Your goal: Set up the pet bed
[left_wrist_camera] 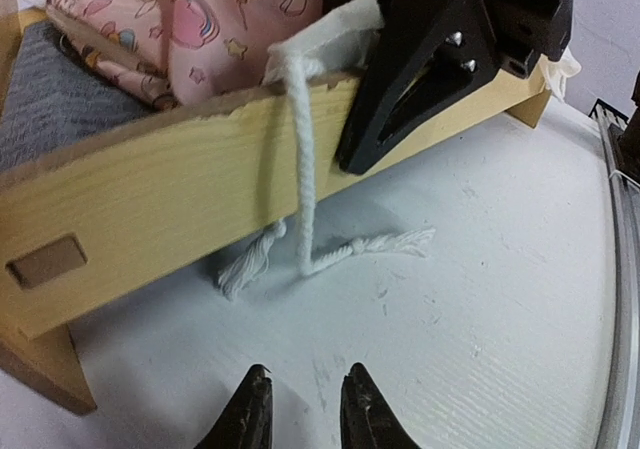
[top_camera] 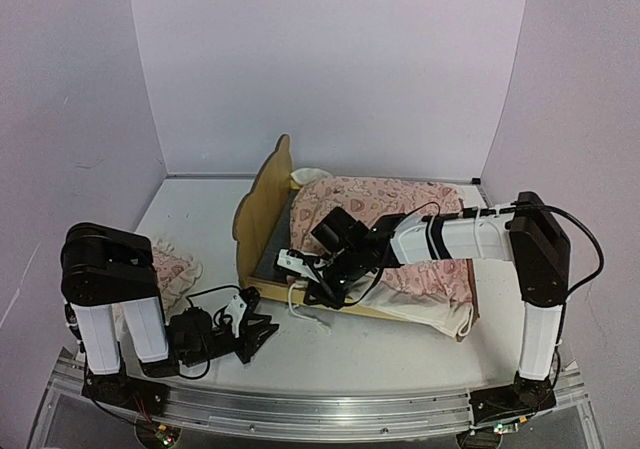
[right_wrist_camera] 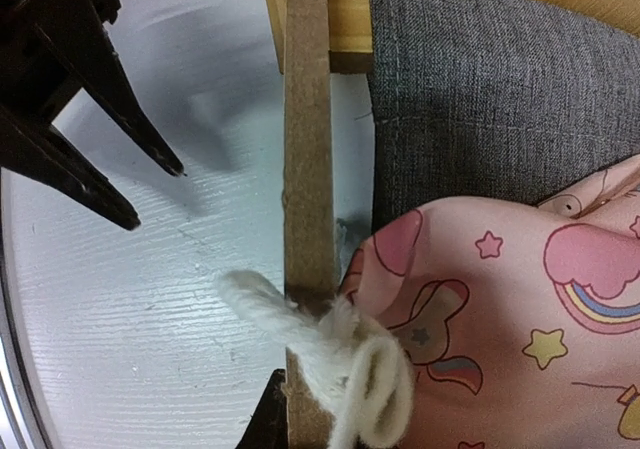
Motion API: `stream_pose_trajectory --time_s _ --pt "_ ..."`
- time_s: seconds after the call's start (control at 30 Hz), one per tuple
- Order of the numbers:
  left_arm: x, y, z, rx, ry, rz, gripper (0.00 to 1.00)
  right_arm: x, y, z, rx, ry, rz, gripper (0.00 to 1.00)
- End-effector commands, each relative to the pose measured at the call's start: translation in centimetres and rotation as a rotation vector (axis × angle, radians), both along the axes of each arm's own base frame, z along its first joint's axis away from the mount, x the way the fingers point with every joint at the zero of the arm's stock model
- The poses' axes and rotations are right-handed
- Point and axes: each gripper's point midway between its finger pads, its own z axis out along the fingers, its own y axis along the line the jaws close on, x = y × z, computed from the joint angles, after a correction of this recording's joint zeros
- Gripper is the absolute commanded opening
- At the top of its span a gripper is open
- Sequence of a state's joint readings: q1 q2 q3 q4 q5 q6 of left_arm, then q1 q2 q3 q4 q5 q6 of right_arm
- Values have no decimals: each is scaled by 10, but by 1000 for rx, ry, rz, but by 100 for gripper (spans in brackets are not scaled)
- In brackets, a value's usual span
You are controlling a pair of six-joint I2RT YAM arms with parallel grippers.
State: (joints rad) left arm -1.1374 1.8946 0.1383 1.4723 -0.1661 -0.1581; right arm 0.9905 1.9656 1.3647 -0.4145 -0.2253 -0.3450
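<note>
The pet bed stands mid-table, its wavy headboard to the left and its grey mattress partly bare. A pink blanket covers most of it. My right gripper sits at the near side rail, one finger outside the rail. The other finger is hidden under the blanket's bunched white corner, which the jaws pinch. A white cord hangs from that corner over the rail to the table. My left gripper moves low above the table before the rail, slightly open and holding nothing.
A small pink ruffled pillow lies on the table left of the bed, partly behind the left arm. An aluminium bar runs along the near table edge. Pale walls close in the back and both sides.
</note>
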Motion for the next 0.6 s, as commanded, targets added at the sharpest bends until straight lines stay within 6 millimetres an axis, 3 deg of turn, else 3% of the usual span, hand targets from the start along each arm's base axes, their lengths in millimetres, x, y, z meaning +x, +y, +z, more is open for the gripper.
stream_pose_trajectory --time_s 0.0,0.27,0.4,0.57 --pt "14 -25 53 -153 -185 13 27 -8 25 59 154 41 9 1" --pt "18 -40 30 -59 -244 -14 30 -1 28 89 208 13 -8 0" --pt "18 -31 22 -28 -238 7 27 3 29 101 231 4 -9 0" --pt "22 -23 28 -17 -259 42 29 4 28 117 259 -4 0 0"
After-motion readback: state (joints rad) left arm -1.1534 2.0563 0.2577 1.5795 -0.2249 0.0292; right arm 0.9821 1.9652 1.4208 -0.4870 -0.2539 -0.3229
